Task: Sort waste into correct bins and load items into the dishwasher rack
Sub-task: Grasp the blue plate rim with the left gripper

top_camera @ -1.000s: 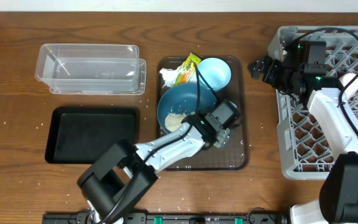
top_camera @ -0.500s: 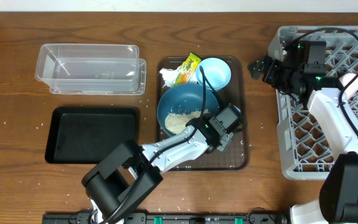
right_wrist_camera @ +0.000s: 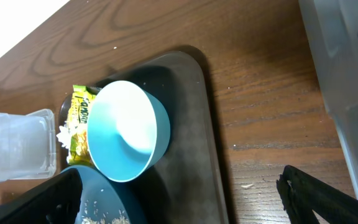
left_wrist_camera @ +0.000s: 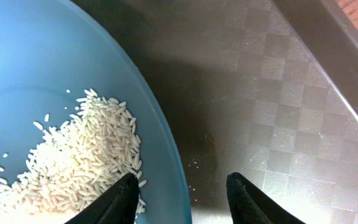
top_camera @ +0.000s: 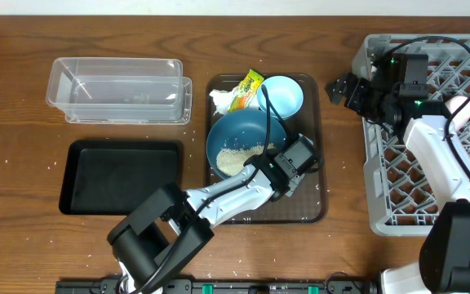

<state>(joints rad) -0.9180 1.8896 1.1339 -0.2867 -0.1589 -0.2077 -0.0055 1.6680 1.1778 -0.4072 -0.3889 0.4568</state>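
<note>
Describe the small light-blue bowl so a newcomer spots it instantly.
Find the brown tray mid-table. At its far right corner, beside the yellow-green wrapper, sits the light-blue bowl. It is smaller and paler than the dark-blue dish, which holds rice.

Wrapper (right_wrist_camera: 78,124) print too blurred to read.

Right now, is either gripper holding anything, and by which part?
Nothing yet: left gripper straddles the rim of the dark-blue dish, unclosed; right gripper open, empty.
</note>
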